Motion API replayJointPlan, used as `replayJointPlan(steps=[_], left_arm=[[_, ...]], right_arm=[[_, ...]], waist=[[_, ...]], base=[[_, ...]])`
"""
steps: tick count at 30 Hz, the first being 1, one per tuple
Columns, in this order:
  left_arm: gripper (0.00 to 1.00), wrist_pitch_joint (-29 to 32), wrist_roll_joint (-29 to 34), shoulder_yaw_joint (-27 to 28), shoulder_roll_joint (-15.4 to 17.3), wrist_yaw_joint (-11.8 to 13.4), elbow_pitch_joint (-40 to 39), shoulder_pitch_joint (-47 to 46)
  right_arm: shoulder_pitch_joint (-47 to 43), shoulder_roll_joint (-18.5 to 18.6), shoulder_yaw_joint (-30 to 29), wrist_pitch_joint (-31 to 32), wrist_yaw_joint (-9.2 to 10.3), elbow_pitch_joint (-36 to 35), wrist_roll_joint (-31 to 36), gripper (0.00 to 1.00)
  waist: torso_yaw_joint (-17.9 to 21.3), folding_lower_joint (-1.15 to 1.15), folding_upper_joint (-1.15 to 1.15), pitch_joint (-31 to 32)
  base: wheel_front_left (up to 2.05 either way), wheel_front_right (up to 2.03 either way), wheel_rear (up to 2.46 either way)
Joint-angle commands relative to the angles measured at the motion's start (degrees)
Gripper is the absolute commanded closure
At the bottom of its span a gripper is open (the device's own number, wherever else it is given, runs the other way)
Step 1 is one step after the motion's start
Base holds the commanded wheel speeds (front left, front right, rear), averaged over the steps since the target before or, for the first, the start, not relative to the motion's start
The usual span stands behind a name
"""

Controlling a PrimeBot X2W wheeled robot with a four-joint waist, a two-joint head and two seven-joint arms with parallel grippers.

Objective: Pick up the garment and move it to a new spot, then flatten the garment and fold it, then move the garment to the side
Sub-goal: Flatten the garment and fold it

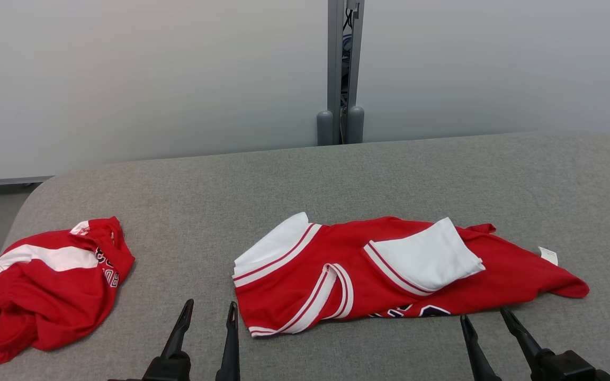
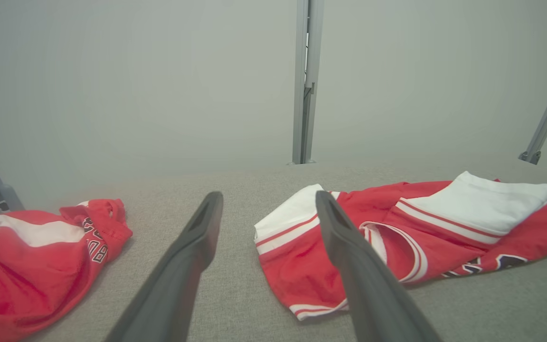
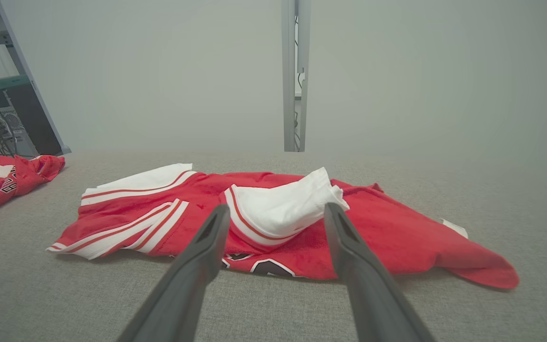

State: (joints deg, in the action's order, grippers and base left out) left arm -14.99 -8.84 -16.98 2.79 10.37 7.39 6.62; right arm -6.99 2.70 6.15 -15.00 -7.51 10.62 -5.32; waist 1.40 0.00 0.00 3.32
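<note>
A red garment (image 1: 389,275) with white sleeves and striped trim lies crumpled at the middle of the grey table (image 1: 305,180); it also shows in the left wrist view (image 2: 397,237) and the right wrist view (image 3: 278,223). My left gripper (image 1: 209,312) stands open just left of its near left corner, nothing between the fingers (image 2: 193,251). My right gripper (image 1: 487,317) stands open at the garment's near right edge, its fingers (image 3: 349,256) empty and apart from the cloth.
A second red and white garment (image 1: 45,291) lies bunched at the table's left edge, also in the left wrist view (image 2: 31,266). A grey post (image 1: 344,69) rises behind the table against a pale wall. Bare table lies to the right and behind.
</note>
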Motion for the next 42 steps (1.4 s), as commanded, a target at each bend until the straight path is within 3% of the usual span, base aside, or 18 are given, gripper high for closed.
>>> replayJointPlan(steps=[1, 17, 22, 32, 42], left_arm=[[0.00, -0.25, -0.25, 0.09, 0.20, -0.11, 0.07, -0.13], [0.00, -0.25, -1.26, 0.37, 0.20, 0.03, 0.60, -0.62], [0.00, -0.25, -0.88, -0.26, 0.19, -1.39, 1.59, -3.22], [0.00, -0.25, -4.67, -3.97, 0.20, -3.17, 7.03, -16.43], [0.00, 5.75, -7.15, -15.80, 0.25, -5.24, 13.27, -34.29]], right_arm=[[-0.01, 0.38, -0.28, -0.28, 0.02, 0.28, 0.35, 0.00], [0.23, 0.38, -0.12, -0.28, 0.02, 0.71, -0.61, 0.00], [0.73, 0.38, 0.11, -0.28, 0.03, 0.92, -0.71, 0.00], [3.09, 0.39, 0.42, -0.28, 0.02, 1.33, -1.46, 0.00], [7.09, 0.34, 1.38, -0.28, 0.02, 0.41, -3.44, 0.00]], waist=[[0.02, 0.00, 0.00, -0.03], [0.98, 0.00, 0.00, -0.36], [2.27, 0.00, 0.00, -1.18], [7.64, 0.00, 0.00, -5.62], [12.57, 0.00, 0.00, -14.11]], base=[[0.00, 0.00, 0.00], [0.00, 0.00, 0.00], [0.00, 0.00, 0.00], [0.00, 0.00, 0.00], [0.00, 0.00, 0.00]])
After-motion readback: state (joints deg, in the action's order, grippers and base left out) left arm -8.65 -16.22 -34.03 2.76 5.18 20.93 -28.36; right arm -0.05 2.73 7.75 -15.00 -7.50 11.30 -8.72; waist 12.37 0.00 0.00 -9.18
